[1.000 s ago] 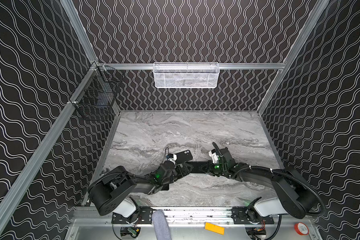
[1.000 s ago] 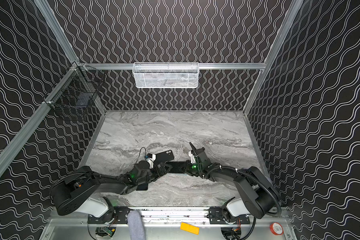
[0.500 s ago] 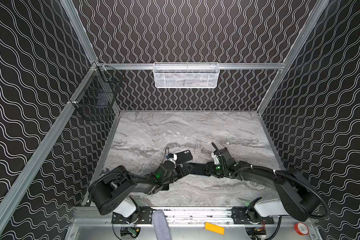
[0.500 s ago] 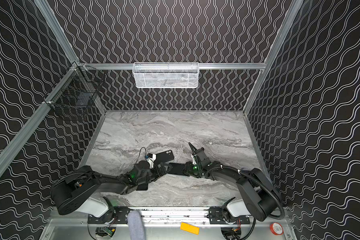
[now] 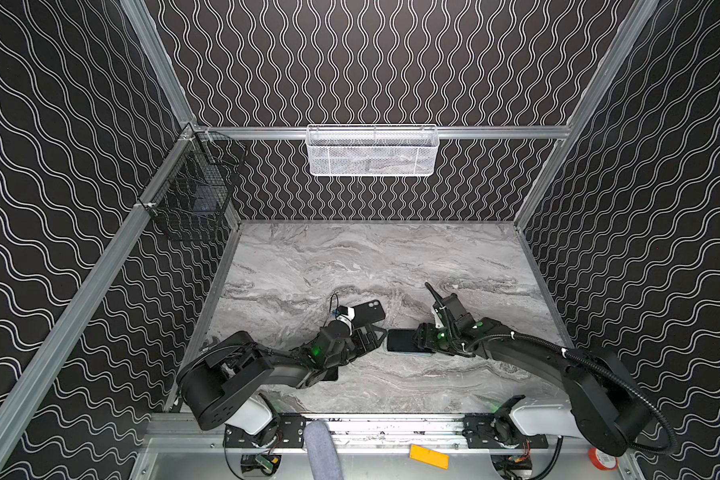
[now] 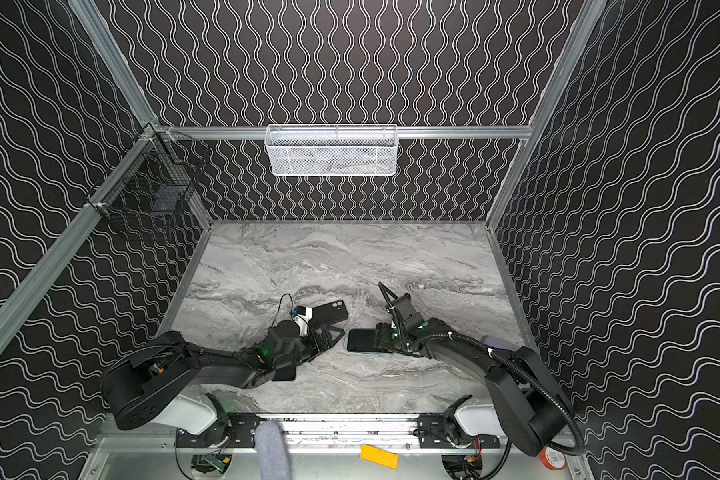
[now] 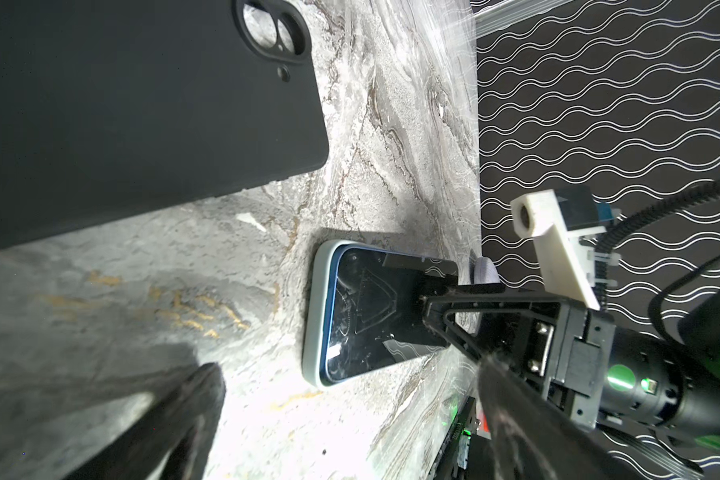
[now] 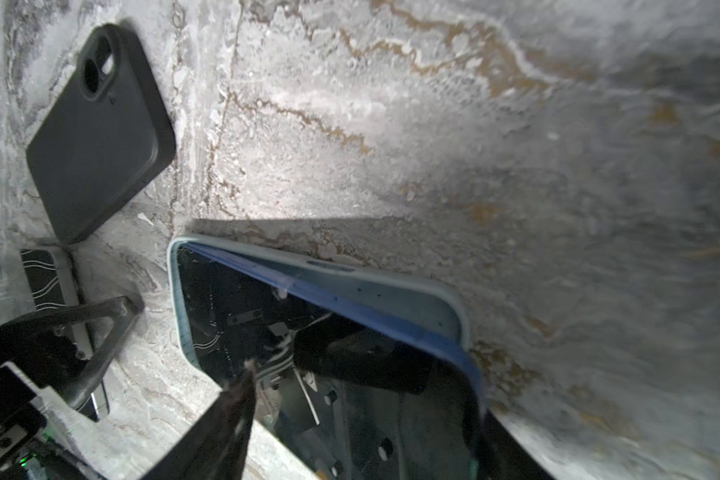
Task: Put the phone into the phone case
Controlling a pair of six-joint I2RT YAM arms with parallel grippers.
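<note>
Left tool (image 5: 377, 338): spread, near black case (image 5: 368, 315).
Right tool (image 5: 420, 340): spread, covering phone's (image 5: 402, 340) end.
Under left arm (image 5: 283, 365): dark slab (image 5: 327, 375), half hidden.

The phone (image 7: 366, 316), dark-screened with a blue frame, lay face up in the pale case (image 8: 391, 291), near the front centre in both top views. One end sat down inside the rim, while along one long side its blue edge rode above the case wall. The black case (image 5: 368, 312) lay near it but apart, back up, its camera cut-out showing.
</note>
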